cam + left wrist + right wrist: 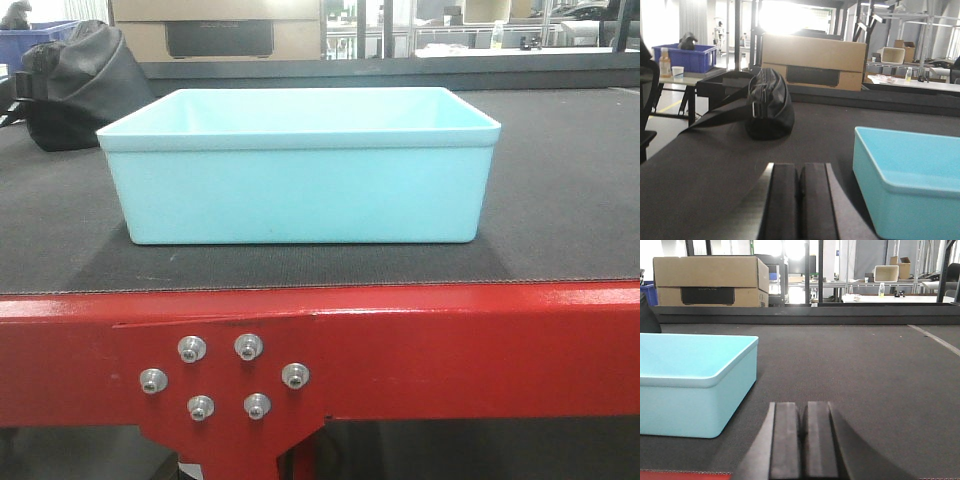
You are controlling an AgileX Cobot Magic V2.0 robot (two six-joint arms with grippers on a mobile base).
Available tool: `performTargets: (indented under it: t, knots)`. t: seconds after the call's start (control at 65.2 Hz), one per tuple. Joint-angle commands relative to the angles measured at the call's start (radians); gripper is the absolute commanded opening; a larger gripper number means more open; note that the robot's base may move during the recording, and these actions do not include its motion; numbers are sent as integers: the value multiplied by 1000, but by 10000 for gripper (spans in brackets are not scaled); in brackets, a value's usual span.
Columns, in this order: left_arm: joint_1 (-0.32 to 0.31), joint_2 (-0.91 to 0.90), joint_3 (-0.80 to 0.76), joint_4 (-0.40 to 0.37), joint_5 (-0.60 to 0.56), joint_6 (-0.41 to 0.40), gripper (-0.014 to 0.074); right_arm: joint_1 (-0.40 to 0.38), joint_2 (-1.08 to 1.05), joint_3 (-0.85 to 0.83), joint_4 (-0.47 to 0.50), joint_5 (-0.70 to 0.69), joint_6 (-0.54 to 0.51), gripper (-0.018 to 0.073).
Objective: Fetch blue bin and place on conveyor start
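blue bin [300,170] upright on conveyor start [560,200] (nr red frame [450,350]) | L pincer [800,200] pressed together, holding nothing | R pincer [804,440] same

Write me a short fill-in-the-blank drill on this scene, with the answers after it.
1. The blue bin rests on the dark ____, behind the red frame.
2. The bracket on the frame shows ____ silver bolts.
3. The black bag lies to the bin's ____ in the front view.
4. Both the left gripper and right gripper have their fingers ____.

Answers: belt; six; left; shut
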Motion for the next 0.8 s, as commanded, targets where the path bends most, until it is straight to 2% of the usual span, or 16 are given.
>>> performTargets:
  t: [0.0,0.23,0.292,0.322,0.46,0.629,0.783]
  knots:
    - [6,-53,45,16,17,-29,-111,2,-3,0,-8,-22,3,-163]
    - [6,-83,130,9,15,-29,-111,2,-3,0,-8,-22,3,-163]
    - [4,-83,130,9,-33,-29,-111,2,-3,0,-8,-22,3,-163]
    - [2,-83,130,9,0,-29,-111,2,-3,0,-8,-22,3,-163]
    - [1,-83,130,9,-5,-27,-111,2,-3,0,-8,-22,3,-163]
    - [-8,-83,130,9,-73,1,-111,2,-3,0,-8,-22,3,-163]
    - [-13,-83,130,9,-73,6,-111,2,-3,0,-8,-22,3,-163]
